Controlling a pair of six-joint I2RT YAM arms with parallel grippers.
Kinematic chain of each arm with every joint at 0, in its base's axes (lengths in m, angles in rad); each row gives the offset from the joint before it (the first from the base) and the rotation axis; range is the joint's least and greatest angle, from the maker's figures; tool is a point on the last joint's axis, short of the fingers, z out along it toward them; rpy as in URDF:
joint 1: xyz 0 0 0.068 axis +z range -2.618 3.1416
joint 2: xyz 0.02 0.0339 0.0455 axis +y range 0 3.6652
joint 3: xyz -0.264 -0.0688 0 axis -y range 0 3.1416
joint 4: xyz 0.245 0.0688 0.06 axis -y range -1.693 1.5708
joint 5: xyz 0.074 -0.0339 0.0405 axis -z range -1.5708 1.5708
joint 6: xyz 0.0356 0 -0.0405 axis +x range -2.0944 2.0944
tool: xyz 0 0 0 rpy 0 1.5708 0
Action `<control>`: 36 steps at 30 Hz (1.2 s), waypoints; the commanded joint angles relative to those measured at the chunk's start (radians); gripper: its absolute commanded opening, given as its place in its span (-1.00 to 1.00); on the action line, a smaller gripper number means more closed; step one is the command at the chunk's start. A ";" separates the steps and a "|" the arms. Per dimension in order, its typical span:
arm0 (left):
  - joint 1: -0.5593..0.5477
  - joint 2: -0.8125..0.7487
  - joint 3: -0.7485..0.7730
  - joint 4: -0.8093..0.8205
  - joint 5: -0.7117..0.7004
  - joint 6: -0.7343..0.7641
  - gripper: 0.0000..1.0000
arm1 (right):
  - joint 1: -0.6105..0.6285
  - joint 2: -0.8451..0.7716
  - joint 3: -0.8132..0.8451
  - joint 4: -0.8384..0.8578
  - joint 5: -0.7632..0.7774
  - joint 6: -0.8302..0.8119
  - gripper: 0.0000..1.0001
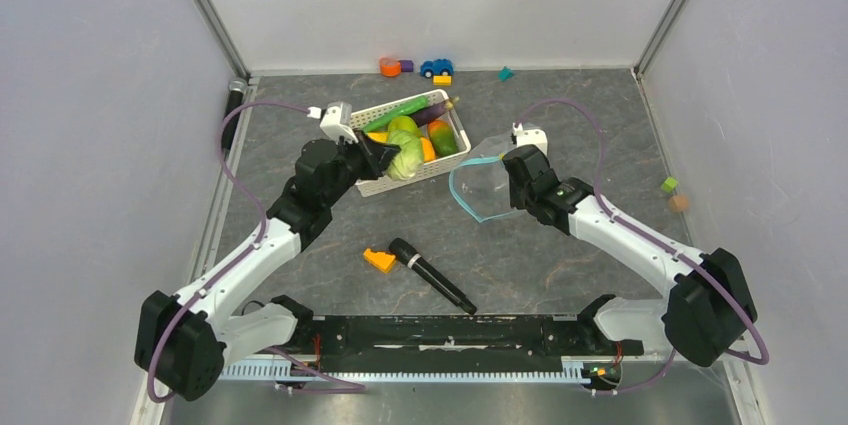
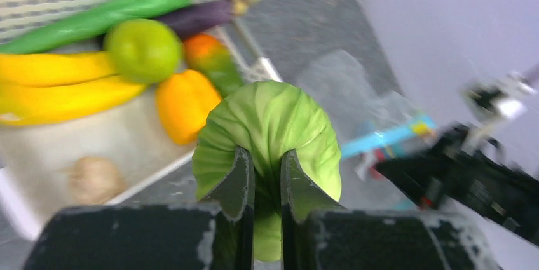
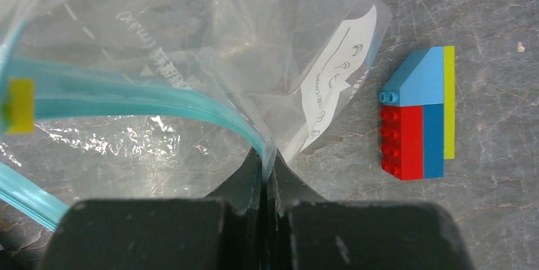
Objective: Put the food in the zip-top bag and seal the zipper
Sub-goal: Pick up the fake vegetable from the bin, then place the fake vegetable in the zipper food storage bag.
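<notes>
The left arm stretches out to the white slotted basket. There the left gripper is clenched on the green cabbage, with its two black fingers pressed into the leaf ribs from either side. The cabbage is at the basket's near wall; whether it is clear of the basket floor cannot be told.

Beyond it in the basket lie the yellow bananas, the long green cucumber, the round green apple, the orange-yellow pepper, the purple eggplant and an orange-and-green fruit. Nearer the arm bases, a small orange block lies just beside the head of the black microphone on the table.

Right of the basket and near its right end, the zip-top bag rests on the table. Its mouth gapes toward the basket, and the two runs of the light-blue zipper curve apart. The right gripper is pinched tight on the bag's edge at the zipper strip, with only plastic between its jaws. A yellow tab sits on the zipper, and the white label shows through the clear film. Just beside the bag lies a brick cluster of red, blue and yellow-green. Farther right, a green block and a tan block sit together near the wall.
</notes>
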 commanded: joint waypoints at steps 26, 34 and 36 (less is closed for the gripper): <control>-0.320 0.163 0.084 0.178 0.117 0.216 -0.96 | -0.005 -0.149 -0.046 0.154 -0.509 -0.086 -1.00; -0.334 0.176 0.096 0.155 -0.010 0.248 -0.96 | -0.005 -0.259 -0.081 0.224 -0.579 -0.106 -1.00; -0.336 0.179 0.101 0.152 -0.050 0.248 -0.96 | -0.006 -0.283 -0.110 0.273 -0.638 -0.101 -1.00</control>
